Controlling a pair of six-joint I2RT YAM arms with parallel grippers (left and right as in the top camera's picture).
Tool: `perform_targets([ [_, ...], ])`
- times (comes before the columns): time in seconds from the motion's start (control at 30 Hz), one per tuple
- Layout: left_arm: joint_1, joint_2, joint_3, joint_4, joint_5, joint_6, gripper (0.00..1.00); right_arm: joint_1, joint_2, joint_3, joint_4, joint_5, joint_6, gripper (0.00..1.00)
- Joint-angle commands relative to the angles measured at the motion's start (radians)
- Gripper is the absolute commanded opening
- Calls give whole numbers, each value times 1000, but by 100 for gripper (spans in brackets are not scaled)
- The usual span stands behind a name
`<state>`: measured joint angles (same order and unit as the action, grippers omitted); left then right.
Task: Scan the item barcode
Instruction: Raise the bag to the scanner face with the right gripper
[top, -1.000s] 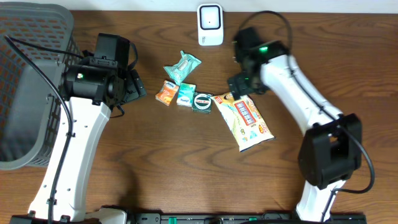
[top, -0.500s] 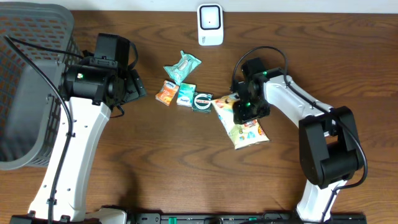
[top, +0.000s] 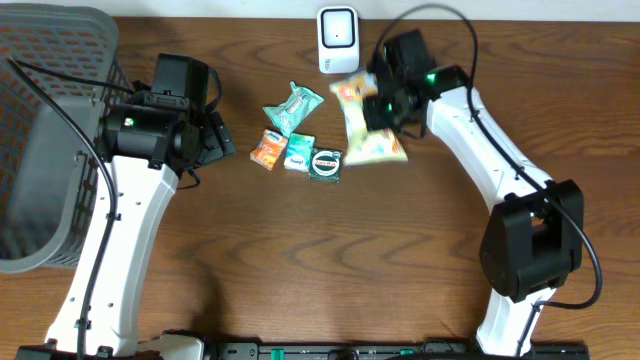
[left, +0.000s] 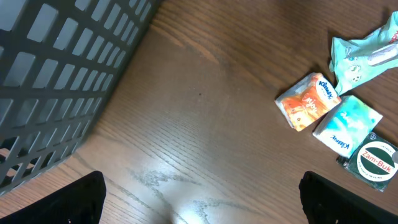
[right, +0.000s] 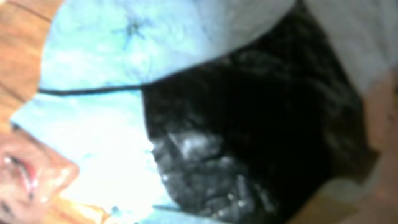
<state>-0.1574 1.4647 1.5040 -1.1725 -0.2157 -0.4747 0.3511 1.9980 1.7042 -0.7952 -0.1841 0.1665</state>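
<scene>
A snack bag (top: 365, 135) is pinched by the right pincer (top: 378, 105), beside the scanner (top: 338, 40). Beyond the spread left pincer (left: 205, 199), a Kleenex pack (left: 308, 102) and a Zam-Buk tin (left: 378, 163) are seen.

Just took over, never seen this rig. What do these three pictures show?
A left arm and a right arm stand at a wooden table. One picture looks straight down; the others come from a camera on each wrist. On the table lie a teal packet, an orange tissue pack, a teal tissue pack and a green tin. A grey basket stands at the robot's left, a white scanner at the far edge. The right gripper is shut on a snack bag, close to the scanner; its wrist picture is a blur of that bag. The left gripper is open and empty.
</scene>
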Motion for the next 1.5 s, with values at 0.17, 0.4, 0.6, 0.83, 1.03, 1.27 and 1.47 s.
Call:
perform_targets([
  [0.17,4,6,-1,-5,-14,-10,98,10,-3,42,350,36,163,1],
  [0.4,4,6,-1,-5,-13,-10,98,30,90,49,689,219,202,1],
  [0.6,4,6,-1,-5,-13,-10,98,27,311,330,747,224,169,1],
  [0.83,4,6,-1,-5,-14,-10,98,27,453,481,857,326,-27,1],
  [1.03,4,6,-1,-5,-13,-10,98,22,456,481,787,331,-11,1],
  [1.27,4,6,-1,-5,-13,-10,98,22,455,480,747,328,5,1],
  [1.47,4,6,-1,-5,-14,-10,98,-41,426,482,715,328,146,1],
])
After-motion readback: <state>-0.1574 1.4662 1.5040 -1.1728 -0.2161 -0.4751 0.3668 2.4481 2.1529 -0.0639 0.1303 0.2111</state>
